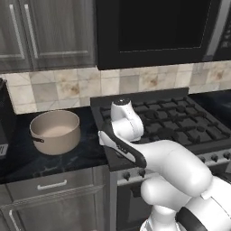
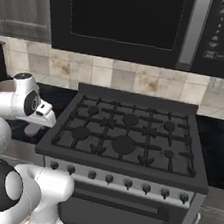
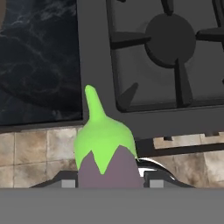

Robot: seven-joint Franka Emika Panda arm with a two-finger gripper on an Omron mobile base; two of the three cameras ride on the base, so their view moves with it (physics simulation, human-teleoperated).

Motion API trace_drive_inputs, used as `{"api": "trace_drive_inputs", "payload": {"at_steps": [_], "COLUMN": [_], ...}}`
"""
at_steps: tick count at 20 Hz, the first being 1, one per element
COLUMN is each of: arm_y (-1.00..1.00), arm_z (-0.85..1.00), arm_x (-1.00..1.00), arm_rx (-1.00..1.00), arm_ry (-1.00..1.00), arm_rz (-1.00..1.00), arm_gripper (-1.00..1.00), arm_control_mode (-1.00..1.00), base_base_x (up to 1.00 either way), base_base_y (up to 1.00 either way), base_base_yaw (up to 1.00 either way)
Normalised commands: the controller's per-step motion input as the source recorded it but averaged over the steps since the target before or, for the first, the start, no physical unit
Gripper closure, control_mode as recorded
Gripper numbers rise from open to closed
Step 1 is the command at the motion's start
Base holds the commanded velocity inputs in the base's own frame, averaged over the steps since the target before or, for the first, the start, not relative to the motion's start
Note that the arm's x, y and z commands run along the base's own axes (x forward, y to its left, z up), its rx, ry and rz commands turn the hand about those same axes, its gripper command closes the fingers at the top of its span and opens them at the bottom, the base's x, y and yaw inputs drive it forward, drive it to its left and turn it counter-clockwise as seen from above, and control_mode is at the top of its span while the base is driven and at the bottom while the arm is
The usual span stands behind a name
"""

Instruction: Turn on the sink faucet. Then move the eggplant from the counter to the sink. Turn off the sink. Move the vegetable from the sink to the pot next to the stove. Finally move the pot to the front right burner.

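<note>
My gripper (image 3: 109, 181) is shut on the eggplant (image 3: 105, 153), a purple vegetable whose green stem tip points away from the hand. In the right base view the eggplant (image 2: 31, 129) hangs under the white hand, above the seam between the black marble counter (image 1: 27, 158) and the left edge of the stove (image 2: 126, 131). A beige pot (image 1: 55, 131) stands upright on the counter to the left of the stove (image 1: 180, 122), with nothing visible inside it. The arm hides the eggplant in the left base view. The front right burner (image 2: 171, 155) is bare. Sink and faucet are out of view.
A black microwave (image 2: 132, 16) hangs over the stove, with grey wall cabinets (image 1: 45, 31) to its left. A dark appliance (image 1: 5, 117) stands at the counter's far left. Knobs (image 2: 119, 180) line the stove front. A tiled backsplash (image 1: 67, 88) runs behind.
</note>
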Motion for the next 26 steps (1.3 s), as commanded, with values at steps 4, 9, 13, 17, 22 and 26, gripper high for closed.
{"api": "trace_drive_inputs", "payload": {"at_steps": [4, 9, 13, 17, 22, 26], "arm_y": [0.0, 0.0, 0.0, 0.0, 0.0, 0.0], "arm_z": [0.0, 0.0, 0.0, 0.0, 0.0, 0.0], "arm_x": [0.0, 0.0, 0.0, 0.0, 0.0, 0.0], "arm_rx": [0.0, 0.0, 0.0, 0.0, 0.0, 0.0], "arm_ry": [0.0, 0.0, 0.0, 0.0, 0.0, 0.0], "arm_rz": [0.0, 0.0, 0.0, 0.0, 0.0, 0.0], "arm_gripper": [1.0, 1.0, 1.0, 1.0, 1.0, 1.0], "arm_control_mode": [1.0, 1.0, 1.0, 1.0, 1.0, 1.0], "base_base_x": [0.3, 0.49, 0.55, 0.56, 0.27, 0.01], "base_base_y": [0.03, 0.0, 0.0, 0.0, 0.04, 0.01], "base_base_yaw": [0.15, 0.16, 0.13, 0.1, 0.02, 0.0]}}
